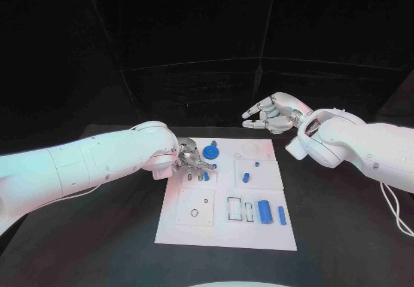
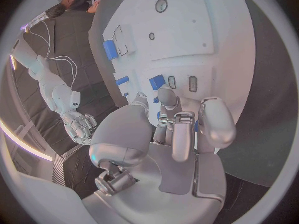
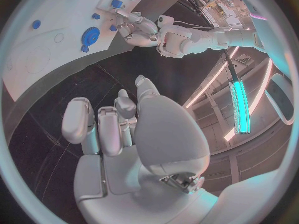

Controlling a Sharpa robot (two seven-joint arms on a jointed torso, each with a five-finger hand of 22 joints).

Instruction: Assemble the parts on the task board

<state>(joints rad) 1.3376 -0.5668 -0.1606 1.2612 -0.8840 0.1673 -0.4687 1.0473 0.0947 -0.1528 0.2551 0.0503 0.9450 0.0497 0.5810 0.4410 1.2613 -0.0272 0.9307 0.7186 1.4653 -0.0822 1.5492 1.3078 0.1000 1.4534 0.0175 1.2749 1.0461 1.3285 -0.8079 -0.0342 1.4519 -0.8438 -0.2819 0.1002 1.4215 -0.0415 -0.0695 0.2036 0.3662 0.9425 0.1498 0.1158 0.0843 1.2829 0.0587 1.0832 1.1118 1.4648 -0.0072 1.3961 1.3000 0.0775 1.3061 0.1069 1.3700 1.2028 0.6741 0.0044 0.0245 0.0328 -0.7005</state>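
— Nearest the robot, what lies on the task board (image 1: 226, 236)?

— Two blue cylindrical parts (image 1: 265, 212), one thick and one thin, lie side by side near the board's near right corner, beside a pair of outlined rectangular slots. To their left is a square panel with two small round holes.

— And the board itself?

— It lies flat on the black bench (image 1: 345, 227), about midway between the bench's left and right edges, long side running away from the robot.

— Where is the left hand (image 1: 191, 156)?

— Over the board's left edge, toward the far end. Its fingers (image 2: 167, 100) are curled down onto the board, the tips among some small blue pieces (image 2: 157, 81) next to two little slots. Whether it actually pinches one of them I cannot tell; the fingers hide the contact.

— Anything close to it?

— A blue gear-shaped part (image 1: 211, 152) sits just beside the fingertips, toward the far edge, with a smaller blue part just beyond it. Another small blue piece (image 1: 246, 177) lies nearer the board's middle.

— The right hand (image 1: 271, 113)?

— Raised above the bench, past the board's far right corner, well apart from every part. Its fingers are loosely bent and separated, and nothing is in them; the right wrist view shows the palm (image 3: 146, 134) bare.
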